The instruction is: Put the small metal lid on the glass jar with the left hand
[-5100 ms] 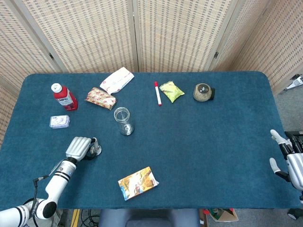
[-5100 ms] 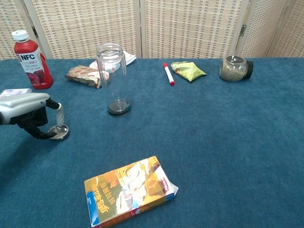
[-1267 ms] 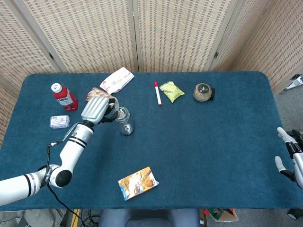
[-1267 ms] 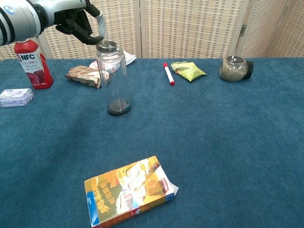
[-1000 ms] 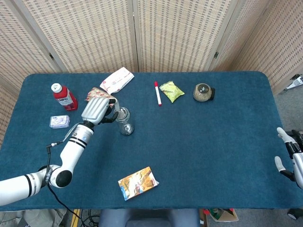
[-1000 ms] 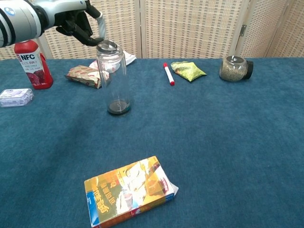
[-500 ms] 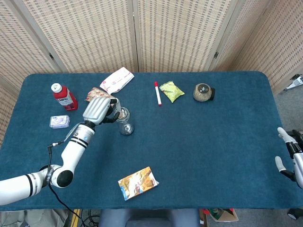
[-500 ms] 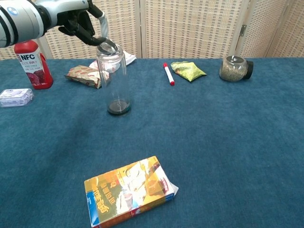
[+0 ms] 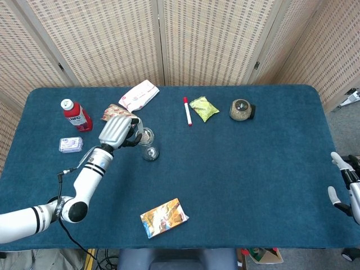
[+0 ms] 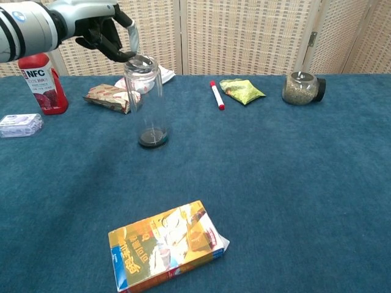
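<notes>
The tall clear glass jar [image 10: 146, 104] stands upright at the table's left middle, also seen from above in the head view [image 9: 148, 147]. The small metal lid [image 10: 141, 61] lies on the jar's mouth, nearly level. My left hand [image 10: 101, 27] hovers at the jar's upper left, and its thumb and a finger still pinch the lid's left edge. In the head view the left hand [image 9: 116, 130] partly covers the jar's rim. My right hand [image 9: 344, 188] hangs at the table's far right edge, fingers apart and holding nothing.
A red bottle [image 10: 38, 76], a small tin [image 10: 19, 124] and a snack packet [image 10: 109, 97] lie left of the jar. A white packet [image 9: 139, 94], a red marker [image 10: 217, 95], a green packet [image 10: 242, 90] and a spice jar [image 10: 302, 88] lie along the back. A yellow box [image 10: 165, 244] sits at the front.
The left hand carried the lid from the table up to the jar. Over the last half second the tilted lid settled flatter on the mouth and the hand shifted slightly left.
</notes>
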Robot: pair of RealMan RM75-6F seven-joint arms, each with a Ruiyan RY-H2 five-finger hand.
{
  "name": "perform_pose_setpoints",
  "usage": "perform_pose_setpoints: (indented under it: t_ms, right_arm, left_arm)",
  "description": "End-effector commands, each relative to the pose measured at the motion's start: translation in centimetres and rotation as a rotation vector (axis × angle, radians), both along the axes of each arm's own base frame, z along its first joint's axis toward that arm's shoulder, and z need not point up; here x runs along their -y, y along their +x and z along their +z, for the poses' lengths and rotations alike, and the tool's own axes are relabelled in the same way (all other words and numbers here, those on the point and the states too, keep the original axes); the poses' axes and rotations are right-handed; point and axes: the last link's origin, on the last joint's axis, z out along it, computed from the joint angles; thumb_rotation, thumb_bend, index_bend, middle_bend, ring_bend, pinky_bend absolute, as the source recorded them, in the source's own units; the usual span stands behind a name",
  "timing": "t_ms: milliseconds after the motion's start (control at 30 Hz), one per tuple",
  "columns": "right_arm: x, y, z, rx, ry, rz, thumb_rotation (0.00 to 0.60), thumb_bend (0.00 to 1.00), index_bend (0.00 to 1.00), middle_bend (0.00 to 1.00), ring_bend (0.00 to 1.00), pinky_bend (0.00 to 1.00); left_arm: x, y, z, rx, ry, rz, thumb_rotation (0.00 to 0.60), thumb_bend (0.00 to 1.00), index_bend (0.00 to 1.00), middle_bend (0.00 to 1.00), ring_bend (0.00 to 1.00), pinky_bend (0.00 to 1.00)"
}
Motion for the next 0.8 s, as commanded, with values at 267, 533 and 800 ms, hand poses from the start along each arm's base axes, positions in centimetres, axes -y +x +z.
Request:
perform_pose_setpoints:
  t_ms: [267, 533, 800]
  right_arm:
    - [0.2, -0.1, -0.1, 0.001, 0.002, 0.000, 0.600, 0.42, 0.05, 0.23, 0.06, 0.13]
    - [0.3, -0.2, -0.1, -0.001, 0.006, -0.003, 0.600, 0.42, 0.05, 0.23, 0.06, 0.13]
    - [0.4, -0.1, -0.3, 0.000, 0.012, -0.001, 0.600, 0.42, 0.05, 0.23, 0.06, 0.13]
  left_arm:
    - [0.4, -0.1, 0.2, -0.018, -0.003, -0.002, 0.600, 0.45, 0.24, 1.00, 1.00, 1.00]
    - [1.7, -0.9, 1.0, -0.044, -0.023, -0.013, 0.600, 0.45, 0.34, 1.00, 1.00, 1.00]
    - [2.6, -0.8, 0.8, -0.074, -0.040, -0.047, 0.600, 0.46, 0.38, 1.00, 1.00, 1.00]
